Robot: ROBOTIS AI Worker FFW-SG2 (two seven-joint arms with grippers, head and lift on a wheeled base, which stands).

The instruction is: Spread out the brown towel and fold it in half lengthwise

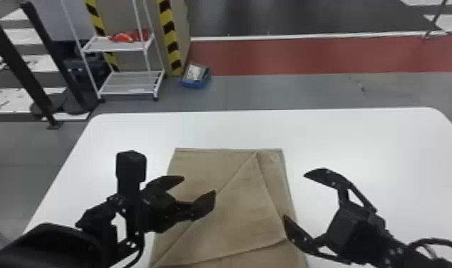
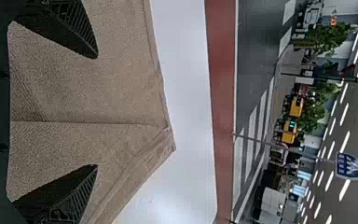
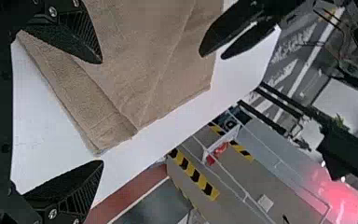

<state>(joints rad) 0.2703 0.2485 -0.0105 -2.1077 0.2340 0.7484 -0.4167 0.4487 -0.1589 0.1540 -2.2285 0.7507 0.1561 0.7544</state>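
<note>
Brown cloth towel (image 1: 214, 160), flap slanting across, on white flat-topped table (image 1: 385, 142) | black two-fingered left gripper (image 1: 199, 185) spread, screening part of towel; black two-fingered right gripper (image 1: 295, 196) spread by its right edge | beyond: white metal shelf rack (image 1: 129, 88), blue box (image 1: 193, 84)

1 brown towel (image 1: 236, 210), 1 white table (image 1: 343, 135), 2 grippers (1 left gripper (image 1: 199, 185), 1 right gripper (image 1: 294, 195)) at 2 fingers (image 1: 204, 205) each, 1 white rack (image 1: 91, 76), 2 shelves (image 1: 129, 87), 2 yellow-black strips (image 1: 170, 34), 1 blue road sign (image 2: 354, 165).
</note>
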